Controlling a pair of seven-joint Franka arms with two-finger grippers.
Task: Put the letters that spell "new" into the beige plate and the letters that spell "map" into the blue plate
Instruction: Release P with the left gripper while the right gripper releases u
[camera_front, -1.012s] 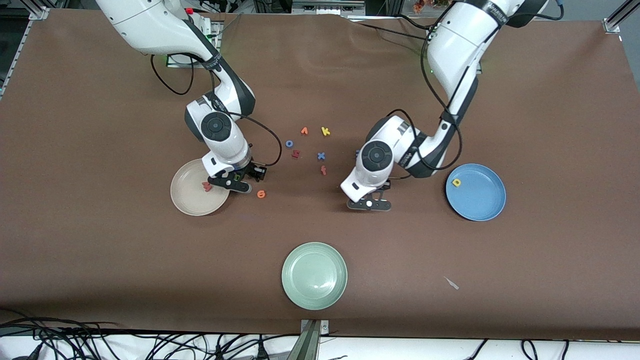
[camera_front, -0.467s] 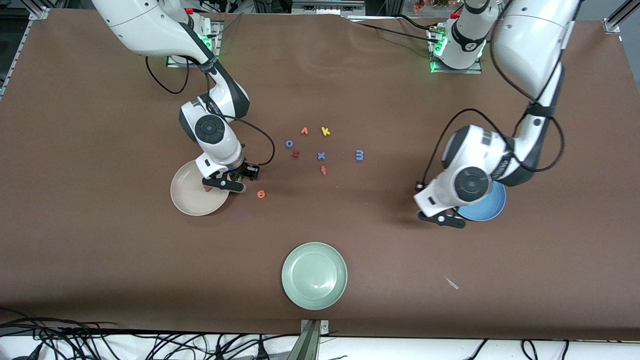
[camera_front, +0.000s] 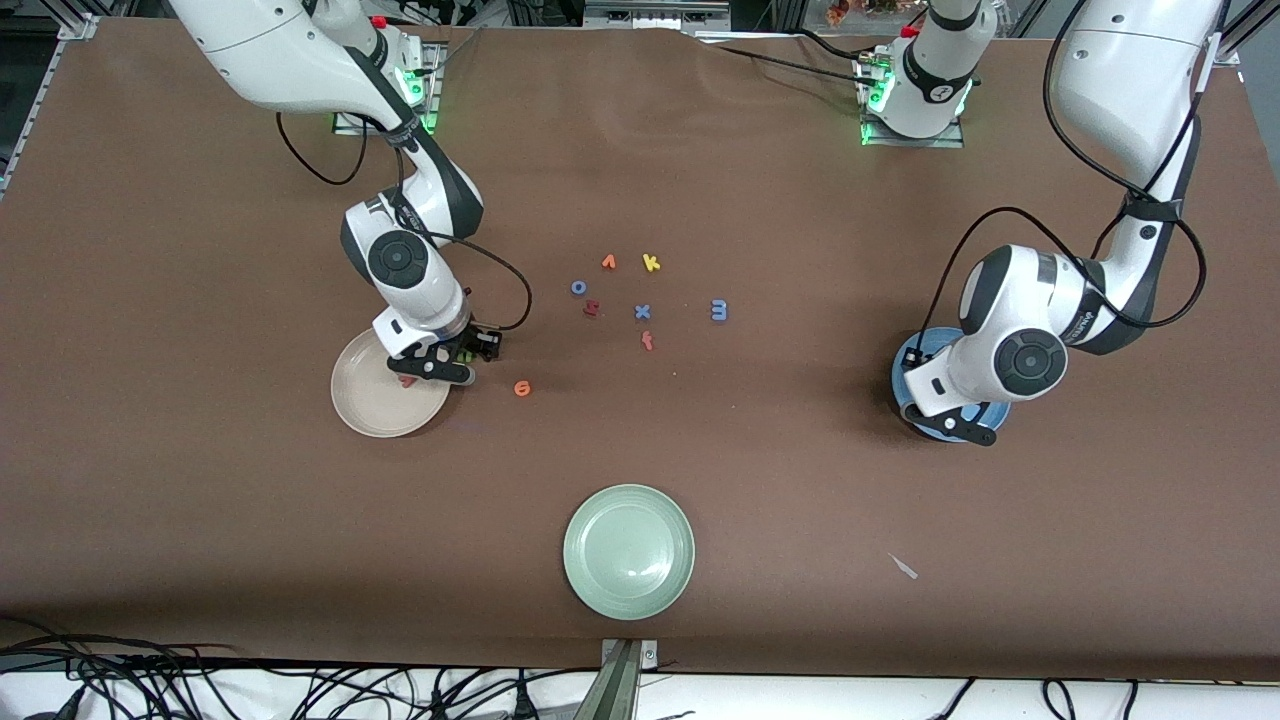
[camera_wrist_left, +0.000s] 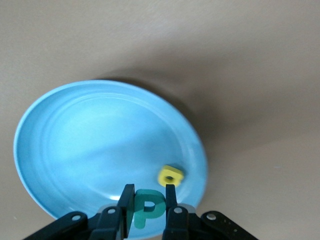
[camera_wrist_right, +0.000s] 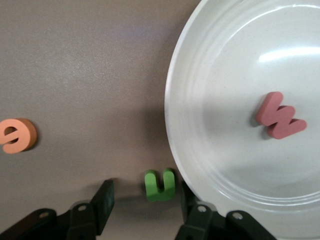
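My left gripper (camera_wrist_left: 148, 194) is shut on the teal p (camera_wrist_left: 148, 209) and hangs over the blue plate (camera_wrist_left: 75, 145), where the yellow a (camera_wrist_left: 170, 175) lies near the rim. From the front this gripper (camera_front: 952, 427) covers most of the blue plate (camera_front: 912, 353). My right gripper (camera_wrist_right: 145, 196) is low and open beside the beige plate (camera_wrist_right: 220, 165). The green n (camera_wrist_right: 160, 185) sits on the table between its fingers, close to the one at the rim. The red-pink w (camera_wrist_right: 280, 116) lies in that plate. The orange e (camera_front: 522, 388) and periwinkle m (camera_front: 719, 311) lie on the table.
A cluster of other letters lies mid-table: orange v (camera_front: 608, 262), yellow k (camera_front: 651, 263), blue o (camera_front: 578, 287), a dark red letter (camera_front: 591, 308), blue x (camera_front: 642, 312) and a red letter (camera_front: 647, 341). A pale green plate (camera_front: 628, 551) sits nearest the front camera.
The left arm swung from mid-table to over the blue plate, carrying the p. The right gripper edged toward the beige plate, which shifted slightly away from the right arm's end.
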